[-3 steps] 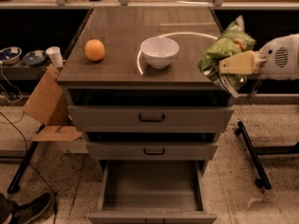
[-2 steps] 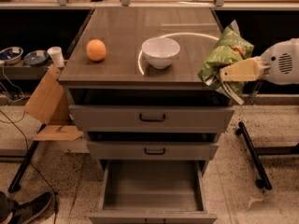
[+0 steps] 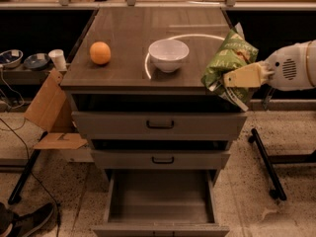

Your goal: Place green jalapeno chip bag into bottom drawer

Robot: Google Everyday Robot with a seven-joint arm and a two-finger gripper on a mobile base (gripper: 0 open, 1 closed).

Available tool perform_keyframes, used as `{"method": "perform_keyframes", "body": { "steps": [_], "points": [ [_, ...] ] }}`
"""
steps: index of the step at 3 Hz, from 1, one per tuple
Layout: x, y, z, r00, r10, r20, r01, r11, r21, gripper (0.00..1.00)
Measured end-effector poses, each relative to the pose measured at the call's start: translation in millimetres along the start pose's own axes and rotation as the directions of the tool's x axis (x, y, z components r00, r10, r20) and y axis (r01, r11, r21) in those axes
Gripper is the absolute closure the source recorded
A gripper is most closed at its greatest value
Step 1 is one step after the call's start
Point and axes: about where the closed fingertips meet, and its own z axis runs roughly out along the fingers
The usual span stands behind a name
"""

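The green jalapeno chip bag (image 3: 228,58) is held in the air over the front right corner of the cabinet top. My gripper (image 3: 231,81) comes in from the right on a white arm and is shut on the bag's lower part; its pale fingers (image 3: 241,76) lie across the foil. The bottom drawer (image 3: 160,199) is pulled out wide open below, its flat floor bare. It lies down and to the left of the bag.
A white bowl (image 3: 168,55) and an orange (image 3: 100,53) stand on the cabinet top (image 3: 123,31). Two upper drawers with black handles (image 3: 160,125) are closed. A cardboard flap (image 3: 48,113) leans at the left. A black wheeled leg (image 3: 265,162) stands at the right. A shoe (image 3: 27,221) is bottom left.
The gripper with the bag has moved slightly forward and down toward the cabinet's front right corner. Nothing else has moved.
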Motion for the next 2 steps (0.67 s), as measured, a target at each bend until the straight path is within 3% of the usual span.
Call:
{"method": "perform_keyframes", "body": {
  "steps": [1,2],
  "points": [
    [22.3,15.9,26.4,0.999,-0.037,-0.008,0.036,0.9982,-0.047,1.0],
    [74.9,34.6,59.6,0.998,-0.058,-0.04,0.053,0.992,-0.114,1.0]
  ]
}}
